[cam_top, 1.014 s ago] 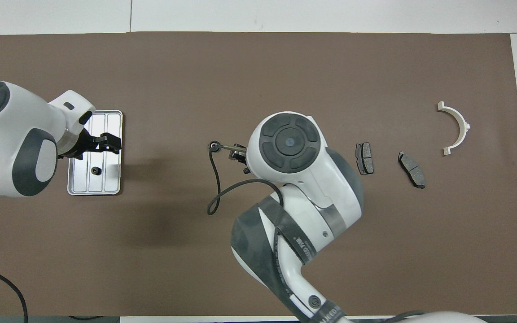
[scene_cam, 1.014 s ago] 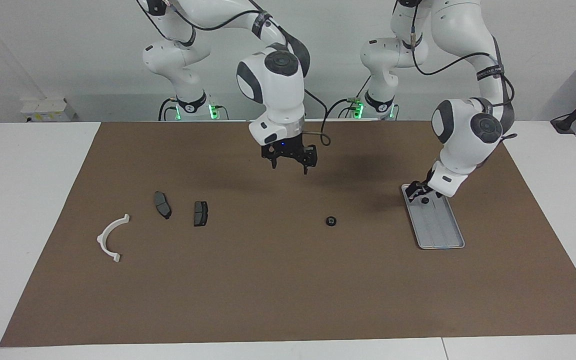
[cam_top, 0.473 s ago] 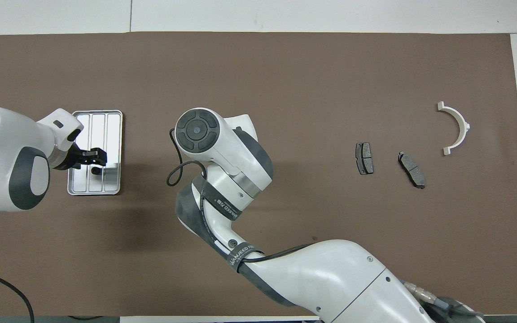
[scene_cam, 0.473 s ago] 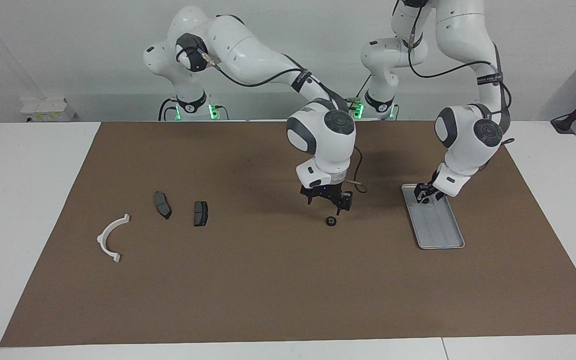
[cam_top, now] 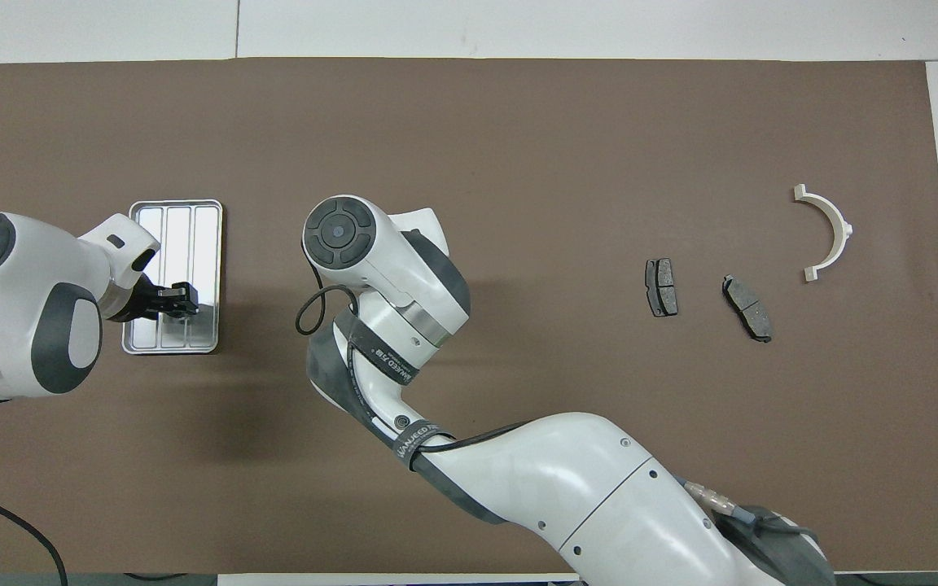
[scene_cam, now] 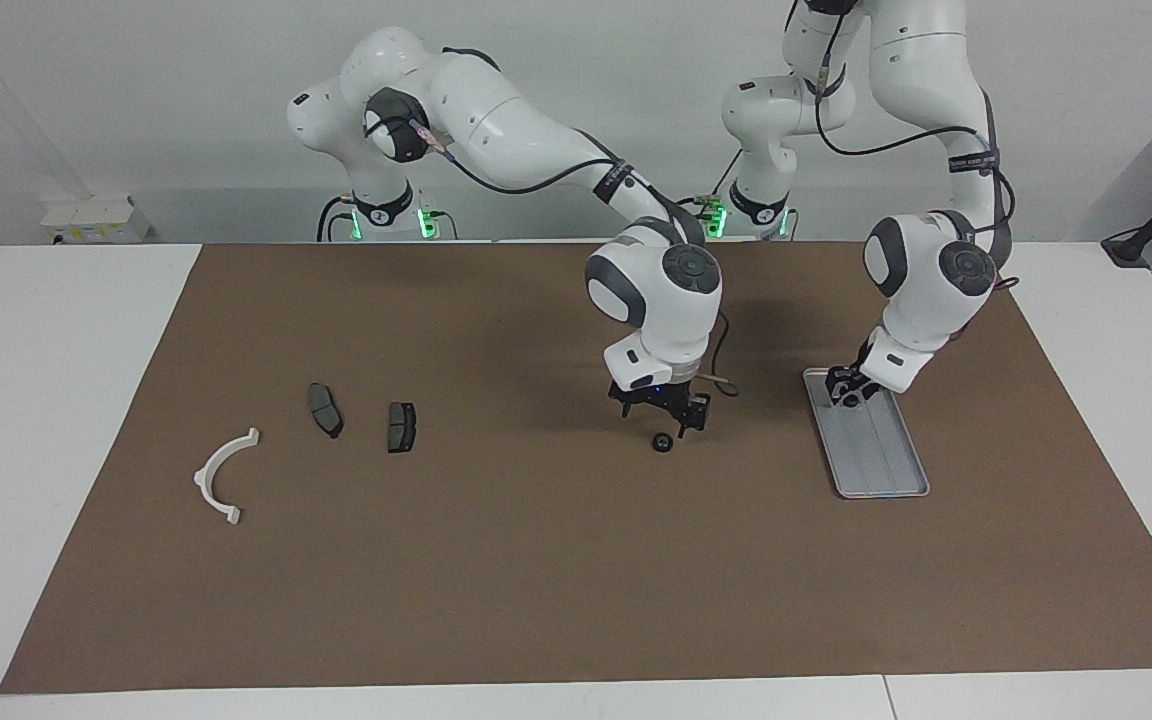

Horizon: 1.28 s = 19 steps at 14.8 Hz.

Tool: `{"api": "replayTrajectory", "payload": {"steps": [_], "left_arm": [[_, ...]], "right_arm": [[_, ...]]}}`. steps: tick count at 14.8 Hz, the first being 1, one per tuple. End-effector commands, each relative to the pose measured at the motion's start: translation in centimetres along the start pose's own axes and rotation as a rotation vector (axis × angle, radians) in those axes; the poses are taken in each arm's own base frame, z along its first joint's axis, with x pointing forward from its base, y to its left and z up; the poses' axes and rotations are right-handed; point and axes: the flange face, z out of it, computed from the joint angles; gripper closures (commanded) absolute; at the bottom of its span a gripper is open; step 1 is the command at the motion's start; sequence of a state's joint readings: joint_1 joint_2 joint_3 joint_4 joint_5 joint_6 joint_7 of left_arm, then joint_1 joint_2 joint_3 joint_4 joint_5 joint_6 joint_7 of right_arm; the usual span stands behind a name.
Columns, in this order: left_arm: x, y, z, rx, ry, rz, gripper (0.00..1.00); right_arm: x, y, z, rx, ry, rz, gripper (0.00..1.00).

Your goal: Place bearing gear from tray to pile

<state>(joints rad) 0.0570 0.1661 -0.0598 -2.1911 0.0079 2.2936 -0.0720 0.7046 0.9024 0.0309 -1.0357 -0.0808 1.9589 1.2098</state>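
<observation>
A small black bearing gear (scene_cam: 662, 441) lies on the brown mat, between the pile and the tray. My right gripper (scene_cam: 666, 417) hangs open just above it, not touching it. In the overhead view the right arm hides both. The silver-grey tray (scene_cam: 886, 470) lies toward the left arm's end and also shows in the overhead view (cam_top: 180, 220). My left gripper (scene_cam: 844, 393) is down at the tray's end nearer the robots (cam_top: 180, 299). It covers the spot where a second small black gear lay.
The pile lies toward the right arm's end: a white half-ring bracket (scene_cam: 223, 475) and two dark brake pads (scene_cam: 325, 409) (scene_cam: 401, 426). All three show in the overhead view: the bracket (cam_top: 827, 232) and the pads (cam_top: 661, 286) (cam_top: 747, 307).
My right arm swung toward the tray and came down over the gear on the mat. My left gripper moved along the tray toward the robots and dropped over the tray's gear, hiding it.
</observation>
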Motion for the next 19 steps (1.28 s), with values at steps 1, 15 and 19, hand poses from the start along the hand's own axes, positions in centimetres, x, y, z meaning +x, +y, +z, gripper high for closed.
{"api": "replayTrajectory", "payload": {"steps": [1, 15, 19], "left_arm": [[-1.1, -0.2, 0.1, 0.002, 0.024, -0.01, 0.46], [2.2, -0.5, -5.1, -0.045, -0.001, -0.057, 0.98], [2.4, -0.5, -5.4, -0.064, 0.005, -0.072, 0.98]], "right_arm": [[-0.5, -1.1, 0.6, 0.005, 0.021, 0.0, 0.0], [0.6, -1.2, 1.5, 0.045, 0.048, 0.003, 0.68], [0.7, -1.1, 1.5, 0.04, 0.048, 0.003, 1.0]]}}
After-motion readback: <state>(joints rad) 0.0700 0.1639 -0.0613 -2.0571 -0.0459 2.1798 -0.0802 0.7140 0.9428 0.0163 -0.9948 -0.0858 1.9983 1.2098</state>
